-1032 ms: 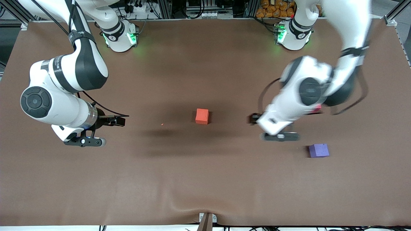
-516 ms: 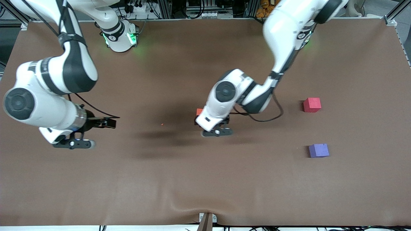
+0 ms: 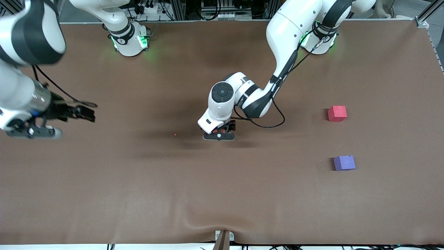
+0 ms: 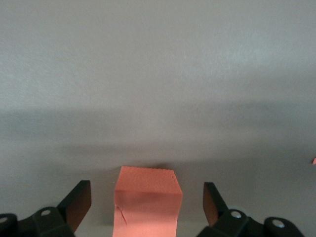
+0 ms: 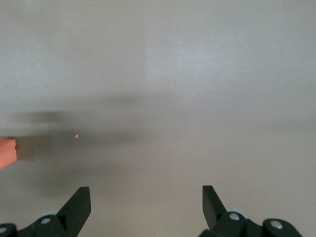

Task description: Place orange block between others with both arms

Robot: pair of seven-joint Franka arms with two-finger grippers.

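The right gripper (image 3: pixel 88 114) is held with fingers spread and empty over bare brown desk (image 3: pixel 138 191) at nine o'clock. At centre, the small matte orange foam-like cube (image 4: pixel 147 202) sits on the desk between the parted fingers of the left gripper (image 3: pixel 222 131), ungripped. It looks light and squashy, so its two opposite flat sides are best pinched gently; the red-pink cube (image 3: pixel 337 113) and blue-purple cube (image 3: pixel 344 163) lie at three o'clock.

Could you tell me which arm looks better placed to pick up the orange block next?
The left. Its open end effector already straddles the orange block at mid-table, fingers either side without touching. The right end effector hangs open over bare table near the right arm's end.
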